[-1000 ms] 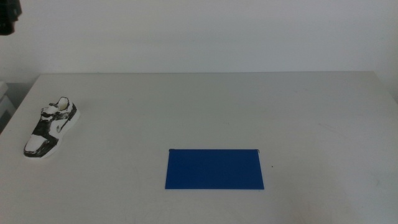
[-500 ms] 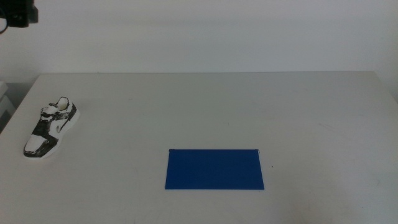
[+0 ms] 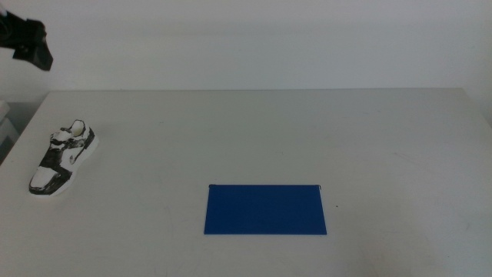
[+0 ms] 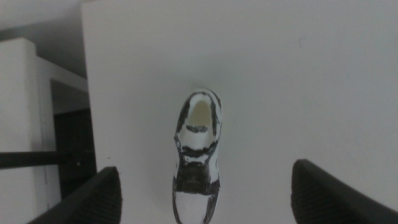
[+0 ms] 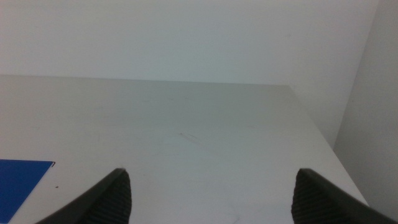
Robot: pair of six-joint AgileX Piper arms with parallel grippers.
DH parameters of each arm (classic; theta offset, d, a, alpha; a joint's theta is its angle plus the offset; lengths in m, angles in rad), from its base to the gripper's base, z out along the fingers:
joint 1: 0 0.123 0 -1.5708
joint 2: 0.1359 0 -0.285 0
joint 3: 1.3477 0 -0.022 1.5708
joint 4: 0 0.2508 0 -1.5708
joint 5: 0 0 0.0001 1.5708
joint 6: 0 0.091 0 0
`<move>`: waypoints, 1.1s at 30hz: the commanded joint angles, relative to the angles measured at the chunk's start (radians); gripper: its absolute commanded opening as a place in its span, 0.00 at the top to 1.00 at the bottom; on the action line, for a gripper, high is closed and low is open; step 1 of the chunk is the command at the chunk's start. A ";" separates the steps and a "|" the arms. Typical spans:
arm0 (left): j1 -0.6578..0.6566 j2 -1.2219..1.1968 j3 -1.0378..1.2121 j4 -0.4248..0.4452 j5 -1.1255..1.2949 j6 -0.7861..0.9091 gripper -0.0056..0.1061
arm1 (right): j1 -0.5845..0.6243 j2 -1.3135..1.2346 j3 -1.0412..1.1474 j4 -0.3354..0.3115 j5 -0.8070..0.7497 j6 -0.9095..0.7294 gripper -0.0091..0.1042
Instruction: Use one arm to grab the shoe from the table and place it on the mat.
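Hovering high above the bench's [image 3: 254,131] left edge, the left tool [image 4: 205,199] has its jaws spread wide, the shoe [image 4: 199,158] lying directly below between them, well apart from the mat [image 3: 265,209]. The right tool [image 5: 211,199] waits, also parted.

No readable txt, labels or nos. anywhere — shoe [image 4: 198,158], mat [image 3: 265,208] both unmarked.
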 commanded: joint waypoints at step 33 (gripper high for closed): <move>0.032 0.386 -0.037 -0.029 -0.097 0.143 0.11 | -0.005 -0.021 -0.010 -0.008 -0.079 -0.013 0.33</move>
